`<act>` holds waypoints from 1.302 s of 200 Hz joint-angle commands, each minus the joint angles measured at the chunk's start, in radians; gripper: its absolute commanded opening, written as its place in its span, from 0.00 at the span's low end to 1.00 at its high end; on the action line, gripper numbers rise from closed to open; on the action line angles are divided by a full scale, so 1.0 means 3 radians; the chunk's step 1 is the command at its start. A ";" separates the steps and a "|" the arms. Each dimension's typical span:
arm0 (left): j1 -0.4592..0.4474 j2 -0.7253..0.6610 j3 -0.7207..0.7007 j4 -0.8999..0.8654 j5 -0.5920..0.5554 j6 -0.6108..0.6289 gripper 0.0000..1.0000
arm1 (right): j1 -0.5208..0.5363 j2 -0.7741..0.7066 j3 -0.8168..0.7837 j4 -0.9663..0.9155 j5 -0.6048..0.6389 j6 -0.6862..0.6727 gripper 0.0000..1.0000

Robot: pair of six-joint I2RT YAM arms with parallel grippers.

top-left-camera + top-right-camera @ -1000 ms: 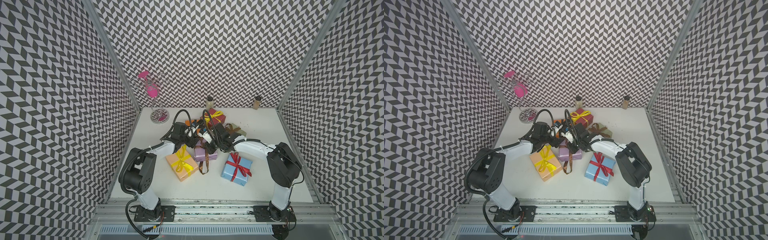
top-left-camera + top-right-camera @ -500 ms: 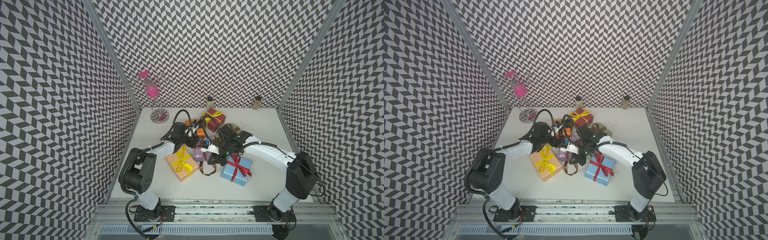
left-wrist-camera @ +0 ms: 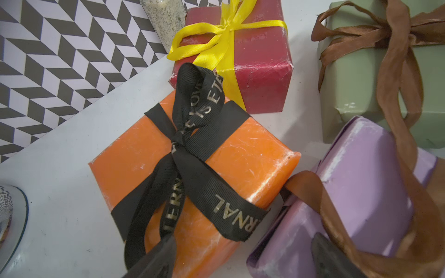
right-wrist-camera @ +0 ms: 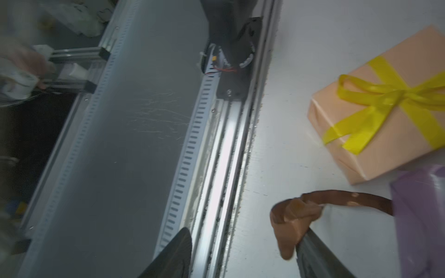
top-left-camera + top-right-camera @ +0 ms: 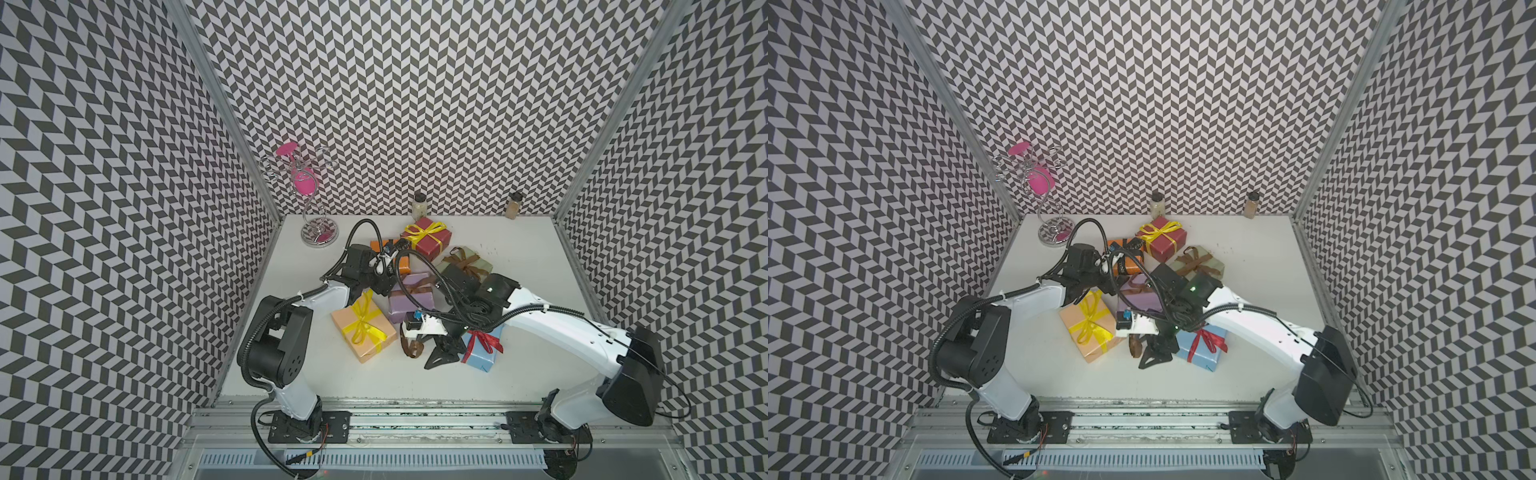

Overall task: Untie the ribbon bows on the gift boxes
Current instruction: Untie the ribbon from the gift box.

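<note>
Six gift boxes sit clustered mid-table: peach [image 5: 363,330], lilac [image 5: 411,297], light blue [image 5: 482,353], sage green [image 5: 469,259], orange [image 5: 384,245] and dark red [image 5: 428,237]. My left gripper [image 3: 243,258] is open, low over the gap between the orange box [image 3: 216,173] with its tied black lettered bow [image 3: 187,134] and the lilac box [image 3: 356,192]. My right gripper [image 4: 243,260] is open near the table's front, between the peach and blue boxes. The loose end of the lilac box's brown ribbon [image 4: 289,216] rests against one finger, ungripped.
Two spice jars [image 5: 419,203] [image 5: 513,205] stand by the back wall. A chrome stand with pink pieces [image 5: 307,187] is at the back left. The metal rail [image 4: 228,144] runs along the table's front edge, close to my right gripper.
My right gripper drew the brown ribbon off the lilac box toward the table's front, then opened and released the end. The left arm stayed put.
</note>
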State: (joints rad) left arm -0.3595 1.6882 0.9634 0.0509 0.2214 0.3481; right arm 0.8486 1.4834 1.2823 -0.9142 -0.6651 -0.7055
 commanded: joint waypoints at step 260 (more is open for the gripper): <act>0.0036 -0.0067 -0.0081 -0.0223 0.0075 0.0128 0.88 | -0.1013 0.1535 0.0548 0.1251 0.0512 0.0026 0.56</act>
State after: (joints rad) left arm -0.3531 1.6829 0.9630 0.0414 0.2337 0.3592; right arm 0.5529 1.9038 1.4223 -0.5808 -0.4946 -0.6930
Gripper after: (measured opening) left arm 0.882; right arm 0.556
